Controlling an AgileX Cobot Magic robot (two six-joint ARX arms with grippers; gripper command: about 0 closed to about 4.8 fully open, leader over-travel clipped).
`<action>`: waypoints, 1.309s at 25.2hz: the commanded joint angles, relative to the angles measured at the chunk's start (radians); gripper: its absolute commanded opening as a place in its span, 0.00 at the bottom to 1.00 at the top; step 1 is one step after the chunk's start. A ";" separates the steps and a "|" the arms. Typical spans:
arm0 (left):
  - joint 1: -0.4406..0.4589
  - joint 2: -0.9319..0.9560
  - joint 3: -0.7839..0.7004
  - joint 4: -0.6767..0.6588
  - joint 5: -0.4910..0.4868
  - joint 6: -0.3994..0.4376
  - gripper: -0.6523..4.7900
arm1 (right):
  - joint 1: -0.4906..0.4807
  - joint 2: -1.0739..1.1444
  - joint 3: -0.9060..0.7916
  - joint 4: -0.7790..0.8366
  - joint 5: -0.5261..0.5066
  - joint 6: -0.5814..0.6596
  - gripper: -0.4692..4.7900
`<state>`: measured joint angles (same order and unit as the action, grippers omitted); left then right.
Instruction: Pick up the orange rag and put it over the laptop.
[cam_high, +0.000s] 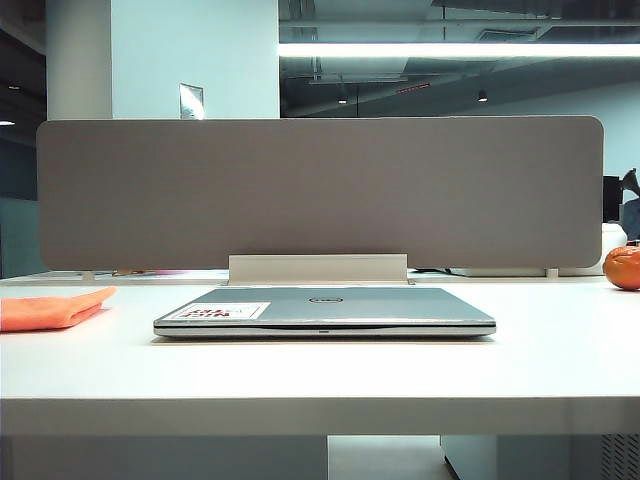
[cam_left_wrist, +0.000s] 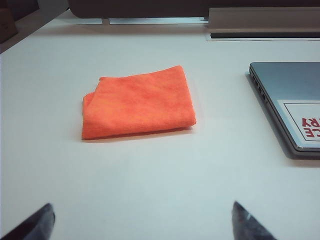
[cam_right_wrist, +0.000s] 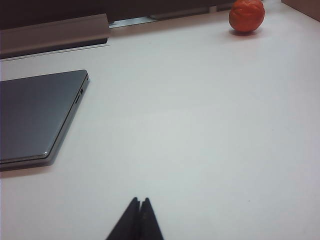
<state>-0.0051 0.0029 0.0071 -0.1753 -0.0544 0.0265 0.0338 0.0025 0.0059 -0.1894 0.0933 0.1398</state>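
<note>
Orange rag: the orange rag (cam_high: 50, 307) (cam_left_wrist: 138, 102) lies folded flat on the white table (cam_high: 320, 370), at the left side of the exterior view, well apart from both claws and touched by neither.
Rag and laptop: the rag sits to the left of the laptop (cam_high: 325, 311) (cam_left_wrist: 290, 107) (cam_right_wrist: 37, 117), with a strip of bare table between them.
Laptop: closed, lid down, flat in the middle of the table; a round logo on the lid and a white sticker with red letters near its front left corner.
Left gripper: the left gripper (cam_left_wrist: 142, 222) shows only as two dark fingertips (cam_left_wrist: 35, 225) at the edge of its wrist view, spread wide apart and holding nothing; it hangs on the near side of the rag, over bare table.
Right gripper: the right gripper (cam_right_wrist: 136, 220) has its two dark tips pressed together, closed on nothing, over bare table beside the laptop's right edge.
Orange ball: a round glossy orange ball (cam_high: 622, 267) (cam_right_wrist: 246, 15) rests at the far right of the table.
Divider: a grey panel (cam_high: 320, 190) stands upright behind the laptop.
</note>
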 joint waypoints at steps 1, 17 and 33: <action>0.000 0.001 0.001 -0.010 -0.001 0.000 1.00 | 0.001 -0.001 -0.006 0.014 -0.006 -0.003 0.08; 0.000 0.001 0.001 -0.011 0.036 -0.075 1.00 | 0.001 -0.001 -0.006 0.025 0.011 -0.002 0.08; 0.000 0.001 0.001 -0.011 0.077 -0.210 0.61 | 0.002 -0.001 -0.003 0.037 -0.124 -0.004 0.08</action>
<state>-0.0051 0.0029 0.0071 -0.1753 0.0162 -0.1814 0.0349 0.0025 0.0059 -0.1707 0.0040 0.1390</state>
